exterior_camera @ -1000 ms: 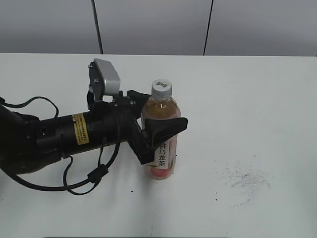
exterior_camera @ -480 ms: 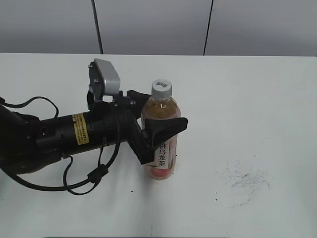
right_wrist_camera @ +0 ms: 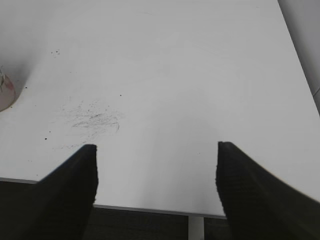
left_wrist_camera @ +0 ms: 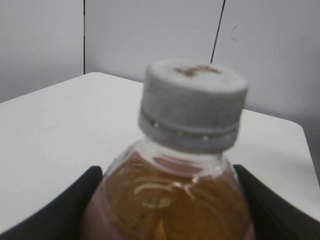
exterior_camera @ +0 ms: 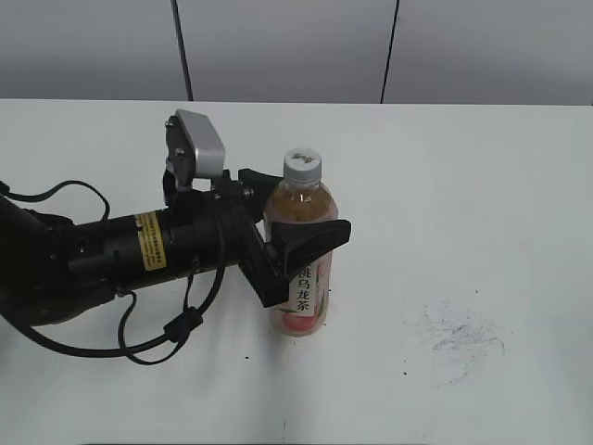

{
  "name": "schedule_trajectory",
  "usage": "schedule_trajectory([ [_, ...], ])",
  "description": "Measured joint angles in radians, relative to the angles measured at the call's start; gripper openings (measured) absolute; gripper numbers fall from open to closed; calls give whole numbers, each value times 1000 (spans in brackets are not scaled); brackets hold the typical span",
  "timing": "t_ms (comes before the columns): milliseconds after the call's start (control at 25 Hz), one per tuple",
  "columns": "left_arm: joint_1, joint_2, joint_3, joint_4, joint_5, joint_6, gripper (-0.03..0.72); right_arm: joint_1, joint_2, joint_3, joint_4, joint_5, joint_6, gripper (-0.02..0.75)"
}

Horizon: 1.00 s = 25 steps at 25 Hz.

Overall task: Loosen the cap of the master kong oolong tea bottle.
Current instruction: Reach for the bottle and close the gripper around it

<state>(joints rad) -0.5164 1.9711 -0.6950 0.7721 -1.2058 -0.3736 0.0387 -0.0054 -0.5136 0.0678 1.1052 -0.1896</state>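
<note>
The master kong oolong tea bottle [exterior_camera: 301, 278] stands upright near the table's middle, amber tea inside, pink label with a white strip of black characters. Its white-grey ribbed cap [exterior_camera: 302, 164] sits on top and fills the left wrist view [left_wrist_camera: 192, 105], above the amber shoulder [left_wrist_camera: 165, 200]. My left gripper [exterior_camera: 298, 243] is shut on the bottle's body below the shoulder, black jaws on both sides [left_wrist_camera: 167, 210]. My right gripper [right_wrist_camera: 156, 192] is open and empty, over the table's front edge, out of the exterior view.
The white table [exterior_camera: 463, 185] has a patch of dark scuff marks [exterior_camera: 459, 338] right of the bottle, also in the right wrist view [right_wrist_camera: 92, 120]. The bottle's base shows at that view's left edge [right_wrist_camera: 5, 90]. Grey wall panels stand behind.
</note>
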Motion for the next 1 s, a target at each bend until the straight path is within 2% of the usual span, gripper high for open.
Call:
schedule_trajectory([
  [280, 0, 0, 0, 0, 0, 0, 449, 0, 62, -18, 11, -33, 4, 555],
  [640, 0, 0, 0, 0, 0, 0, 449, 4, 484, -169, 162, -68, -221, 509],
  [1000, 0, 0, 0, 0, 0, 0, 449, 111, 906, -431, 197, -74, -279, 503],
])
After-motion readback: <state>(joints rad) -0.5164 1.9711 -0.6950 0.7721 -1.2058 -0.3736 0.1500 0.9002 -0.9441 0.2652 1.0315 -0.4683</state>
